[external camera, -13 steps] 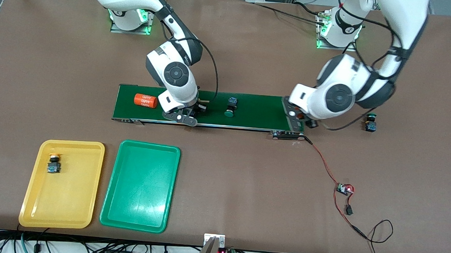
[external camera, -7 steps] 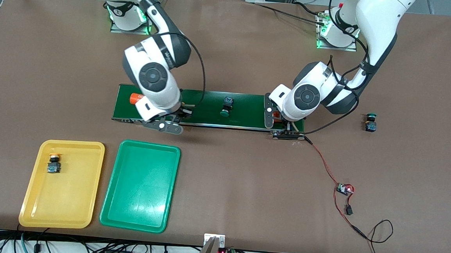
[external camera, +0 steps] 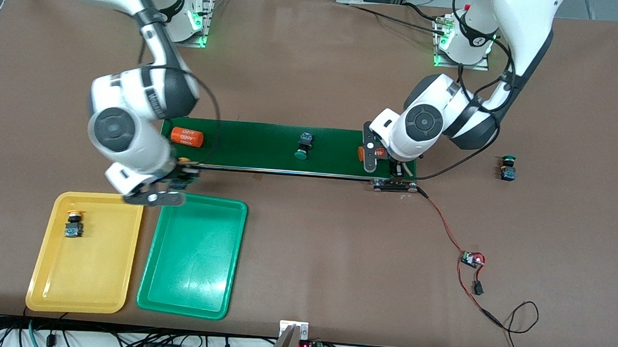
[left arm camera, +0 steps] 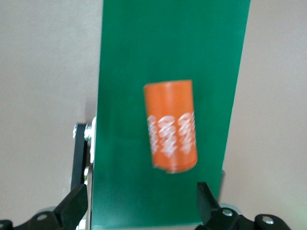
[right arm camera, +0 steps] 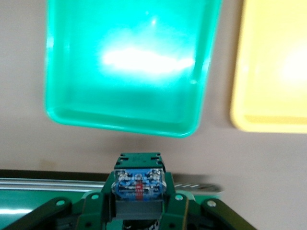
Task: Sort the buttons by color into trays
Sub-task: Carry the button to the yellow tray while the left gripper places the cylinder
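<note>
- Right gripper is over the bare table between the belt and the green tray, its fingers clamped on a button (blue-black body facing the wrist camera; a yellow cap just shows in the front view).
- Left gripper is low over the belt's end toward the left arm, jaws spread wide and holding nothing; an orange cylinder lies on the belt just ahead of its fingertips, untouched.
- A second orange cylinder lies at the belt's other end.
- A green button lies on its side near the belt's middle.
- Another green button stands on the table, well apart from the belt at the left arm's end.
- The yellow tray holds one yellow button; the green tray beside it holds none yet.
</note>
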Motion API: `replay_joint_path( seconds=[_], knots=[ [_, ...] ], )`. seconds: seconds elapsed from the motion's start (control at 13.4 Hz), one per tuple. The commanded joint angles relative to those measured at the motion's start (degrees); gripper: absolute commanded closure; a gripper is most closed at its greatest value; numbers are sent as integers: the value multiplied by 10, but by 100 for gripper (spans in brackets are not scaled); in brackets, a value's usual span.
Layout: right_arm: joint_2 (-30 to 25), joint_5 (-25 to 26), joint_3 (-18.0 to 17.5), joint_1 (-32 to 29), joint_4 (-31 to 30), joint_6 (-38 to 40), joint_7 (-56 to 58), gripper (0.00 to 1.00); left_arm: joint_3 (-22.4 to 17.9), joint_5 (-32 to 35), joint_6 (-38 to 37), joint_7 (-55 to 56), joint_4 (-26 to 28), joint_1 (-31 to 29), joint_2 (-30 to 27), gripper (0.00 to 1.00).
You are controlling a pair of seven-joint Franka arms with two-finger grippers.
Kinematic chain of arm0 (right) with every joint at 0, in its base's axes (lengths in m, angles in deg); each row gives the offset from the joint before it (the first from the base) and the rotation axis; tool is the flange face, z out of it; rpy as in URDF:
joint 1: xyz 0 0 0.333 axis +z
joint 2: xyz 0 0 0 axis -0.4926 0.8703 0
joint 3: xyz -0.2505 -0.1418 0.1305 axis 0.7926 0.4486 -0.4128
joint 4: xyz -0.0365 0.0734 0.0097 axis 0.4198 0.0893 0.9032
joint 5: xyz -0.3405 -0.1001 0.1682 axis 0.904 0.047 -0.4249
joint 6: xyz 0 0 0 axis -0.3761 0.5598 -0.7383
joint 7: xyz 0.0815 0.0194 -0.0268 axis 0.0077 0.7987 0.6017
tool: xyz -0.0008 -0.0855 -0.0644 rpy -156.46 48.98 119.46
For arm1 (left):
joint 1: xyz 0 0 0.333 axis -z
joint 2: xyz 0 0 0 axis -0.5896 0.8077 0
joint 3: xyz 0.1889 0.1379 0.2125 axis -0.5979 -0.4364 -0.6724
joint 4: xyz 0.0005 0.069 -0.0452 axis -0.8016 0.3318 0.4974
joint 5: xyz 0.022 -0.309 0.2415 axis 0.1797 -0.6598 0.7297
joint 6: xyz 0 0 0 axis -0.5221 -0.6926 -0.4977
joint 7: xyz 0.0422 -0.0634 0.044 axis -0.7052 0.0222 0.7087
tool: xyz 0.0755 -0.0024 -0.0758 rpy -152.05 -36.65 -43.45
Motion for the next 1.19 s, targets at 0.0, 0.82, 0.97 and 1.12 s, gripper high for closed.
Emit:
replay_joint_path(
  seconds=[0.0,0.82,0.97,1.12],
  knots=[
    [26,21,-7,-63,25,-3,93,76,-1,-1,-22,40,1,-16,-37,0],
    [117,87,14,-133,34,-173,159,75,-203,-67,-74,196,3,-44,-116,0],
    [127,91,26,-140,35,-202,179,75,-228,-66,-77,239,9,-51,-113,0],
    [140,91,30,-145,38,-219,180,74,-254,-66,-77,275,9,-55,-103,0]
  ],
)
